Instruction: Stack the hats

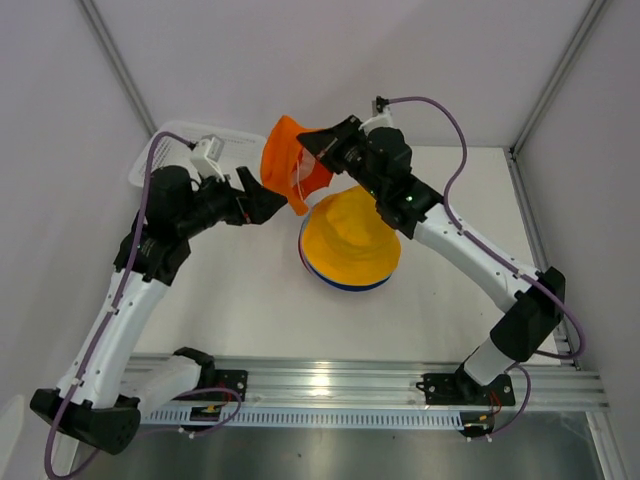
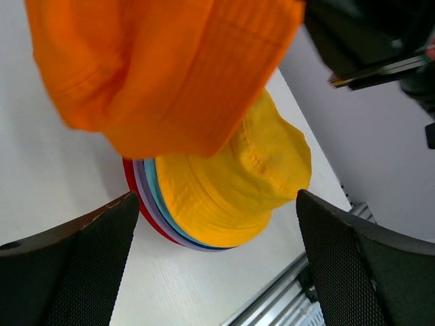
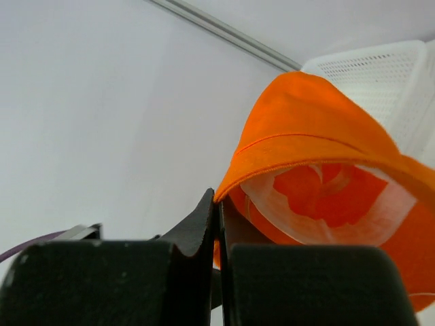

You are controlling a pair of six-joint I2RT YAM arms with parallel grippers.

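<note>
A pile of hats lies mid-table with the yellow hat (image 1: 350,240) (image 2: 238,183) on top; red, lilac, teal and dark blue brims (image 2: 146,197) peek out beneath it. The orange hat (image 1: 290,165) (image 2: 163,68) (image 3: 319,170) hangs in the air above the pile's far left side. My right gripper (image 1: 322,150) (image 3: 219,204) is shut on its brim edge. To the left of the orange hat my left gripper (image 1: 272,200) (image 2: 214,224) stands open, its fingers (image 2: 88,251) wide apart with nothing between them.
A white slatted basket (image 1: 185,150) (image 3: 380,68) sits at the table's back left corner, behind the left arm. The aluminium rail (image 1: 380,385) runs along the near edge. Grey walls enclose the table.
</note>
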